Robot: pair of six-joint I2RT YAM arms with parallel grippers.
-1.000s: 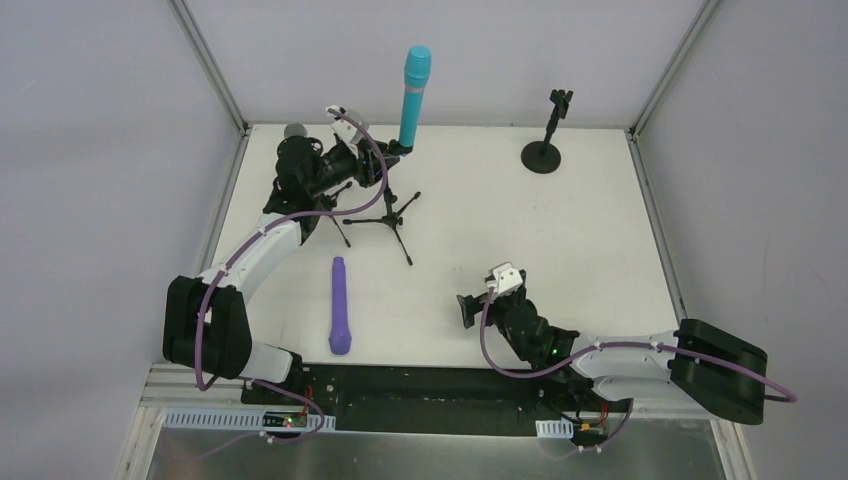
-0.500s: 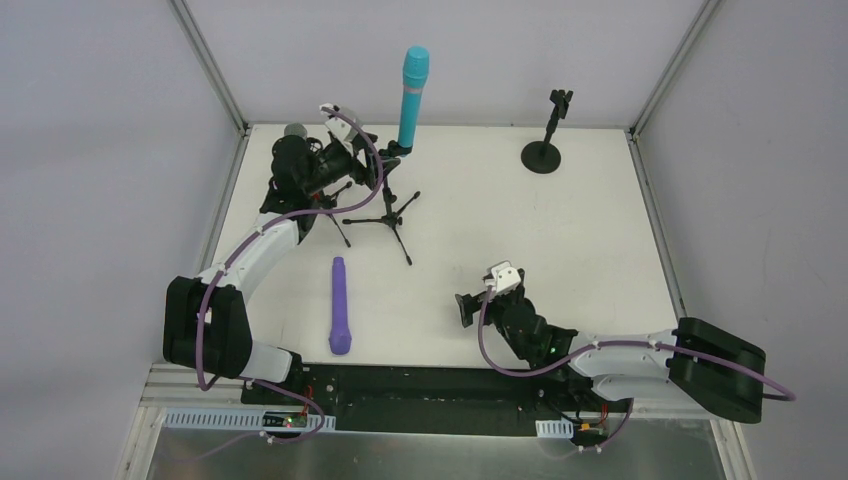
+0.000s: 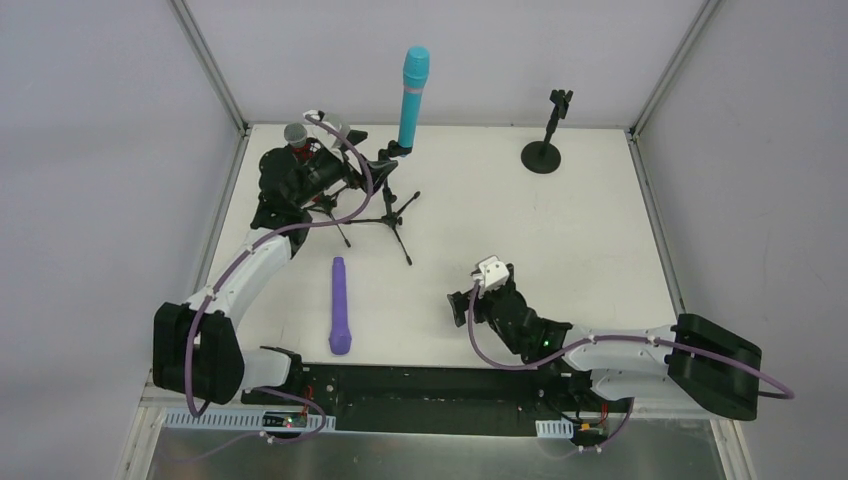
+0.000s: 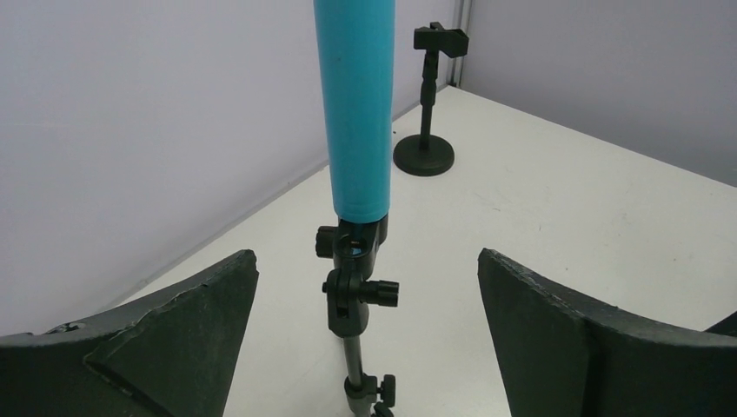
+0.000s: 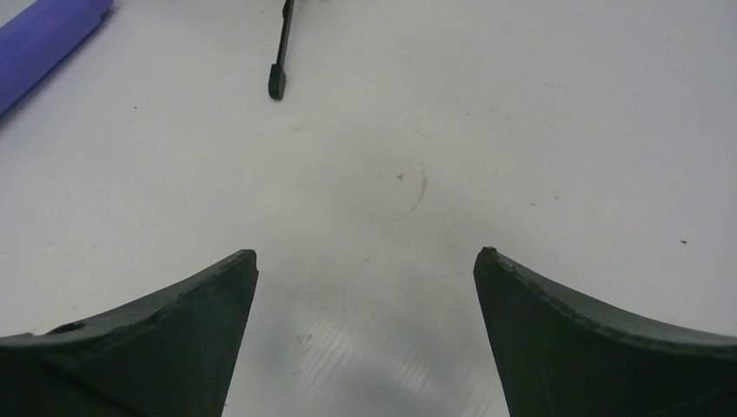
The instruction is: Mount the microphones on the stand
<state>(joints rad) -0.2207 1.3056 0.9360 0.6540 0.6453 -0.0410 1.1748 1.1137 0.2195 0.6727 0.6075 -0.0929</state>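
Observation:
The cyan microphone stands upright in the clip of the black tripod stand. My left gripper hangs open just left of that stand; in the left wrist view the clip and cyan microphone sit between the wide jaws, a little beyond them and untouched. The purple microphone lies flat on the table. Of the red microphone only the grey head and a bit of red show behind the left arm. My right gripper is open and empty above bare table.
A second black stand on a round base is at the back right, also seen in the left wrist view. The tripod's leg tip and the purple microphone's end lie ahead of the right gripper.
My left gripper's jaws have opened wide and the arm has edged back left beside the tripod stand. The right arm has edged slightly forward and left.

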